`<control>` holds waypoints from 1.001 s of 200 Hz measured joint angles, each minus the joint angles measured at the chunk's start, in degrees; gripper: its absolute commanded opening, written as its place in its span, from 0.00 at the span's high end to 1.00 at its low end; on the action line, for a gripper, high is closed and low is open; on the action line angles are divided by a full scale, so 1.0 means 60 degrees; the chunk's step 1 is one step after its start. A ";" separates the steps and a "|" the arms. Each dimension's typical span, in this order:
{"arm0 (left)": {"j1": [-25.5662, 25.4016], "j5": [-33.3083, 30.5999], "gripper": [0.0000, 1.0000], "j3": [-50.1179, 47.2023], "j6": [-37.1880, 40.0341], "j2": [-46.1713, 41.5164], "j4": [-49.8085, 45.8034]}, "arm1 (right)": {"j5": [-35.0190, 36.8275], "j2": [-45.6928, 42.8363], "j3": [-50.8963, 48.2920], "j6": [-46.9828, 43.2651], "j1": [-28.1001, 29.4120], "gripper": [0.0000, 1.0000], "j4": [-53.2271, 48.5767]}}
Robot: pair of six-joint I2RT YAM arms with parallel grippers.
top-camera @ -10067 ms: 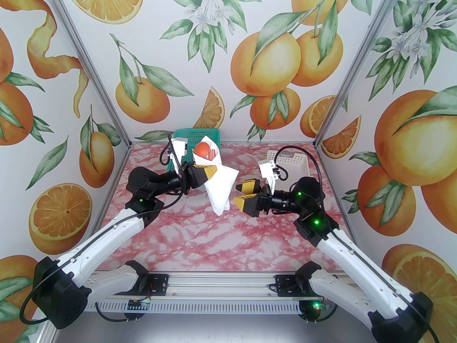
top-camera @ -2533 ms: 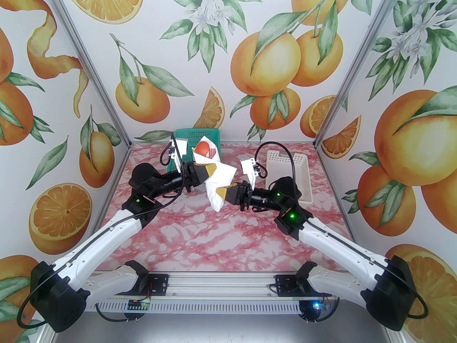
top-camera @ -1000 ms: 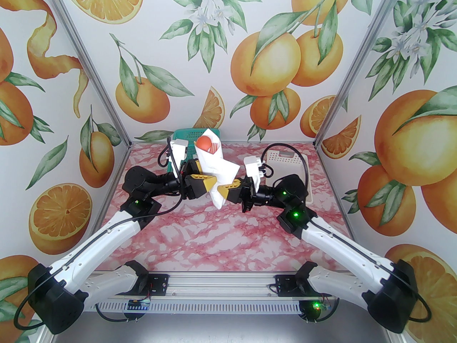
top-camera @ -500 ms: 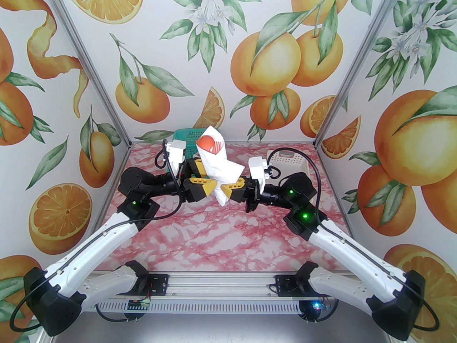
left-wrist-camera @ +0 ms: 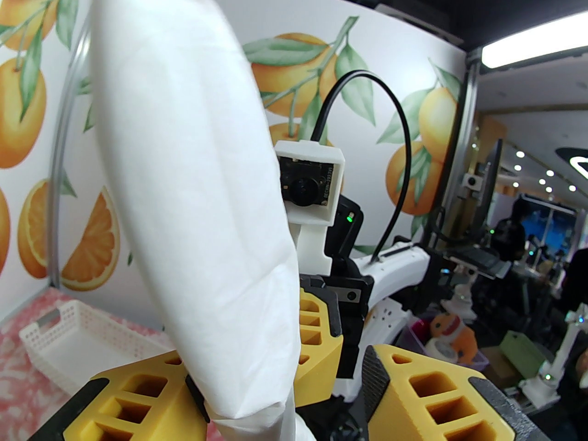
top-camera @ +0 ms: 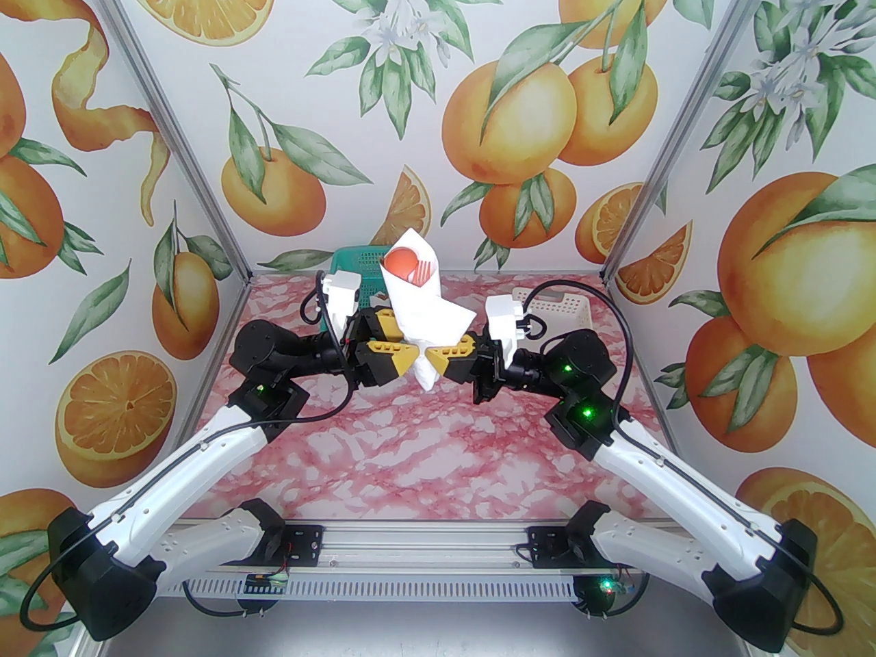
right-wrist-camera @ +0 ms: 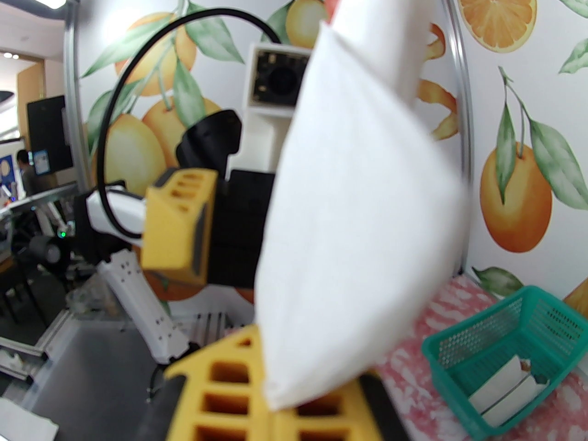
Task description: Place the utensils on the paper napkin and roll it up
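Observation:
The paper napkin (top-camera: pixel 424 319) is wrapped into a white cone and held tilted upright above the table. The orange spoon (top-camera: pixel 402 262) and orange fork (top-camera: pixel 425 272) poke out of its top; the knife is hidden. My right gripper (top-camera: pixel 438 360) is shut on the cone's lower end, which rises from between its yellow fingers (right-wrist-camera: pixel 220 402). My left gripper (top-camera: pixel 404 343) is open, its jaws on either side of the cone just above that grip. In the left wrist view the napkin (left-wrist-camera: pixel 193 200) rests against one finger (left-wrist-camera: pixel 138 398) and stands apart from the other.
A green basket (top-camera: pixel 356 257) stands at the back behind the cone, with white wrapped bundles (right-wrist-camera: pixel 505 384) inside. A white basket (top-camera: pixel 568 305) sits at the back right behind the right arm. The pink marbled table (top-camera: pixel 438 449) stretches toward the arm bases.
Both grippers have lifted the napkin cone higher and stood it more upright. The left gripper's jaws are open around it. The right gripper has kept its grip.

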 measured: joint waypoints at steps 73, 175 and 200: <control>-0.0084 0.0036 0.67 -0.0095 -0.0117 0.0168 0.0699 | -0.0273 0.0007 0.0000 0.0353 0.0047 1.00 0.0393; -0.0248 0.0135 0.73 -0.0095 -0.0186 0.0397 0.0903 | -0.0681 0.0401 0.0000 0.0856 0.0233 1.00 0.1064; -0.0280 0.0208 0.76 -0.0095 -0.0186 0.0426 0.1013 | -0.0703 0.0404 0.0000 0.0889 0.0233 1.00 0.1064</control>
